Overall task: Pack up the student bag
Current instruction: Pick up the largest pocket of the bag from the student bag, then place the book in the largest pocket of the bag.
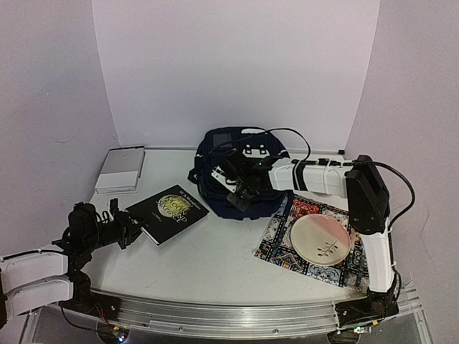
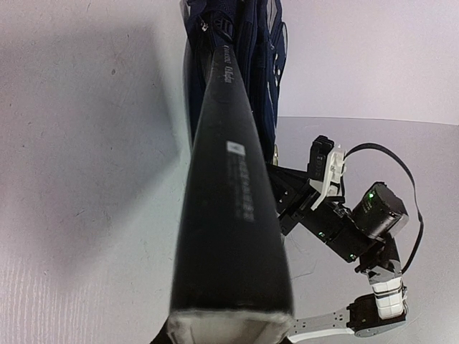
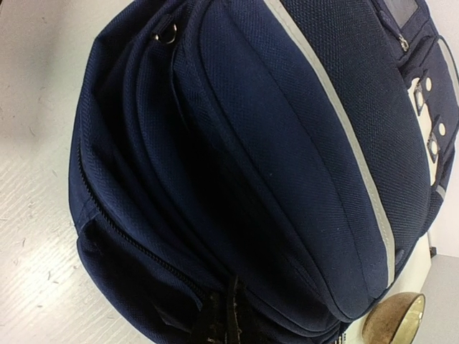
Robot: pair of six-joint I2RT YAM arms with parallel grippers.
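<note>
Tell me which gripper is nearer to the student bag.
Right. The right gripper is over the student bag, closed at its near edge. The left gripper is off to the bag's left, gripping the black book above the table.
</note>
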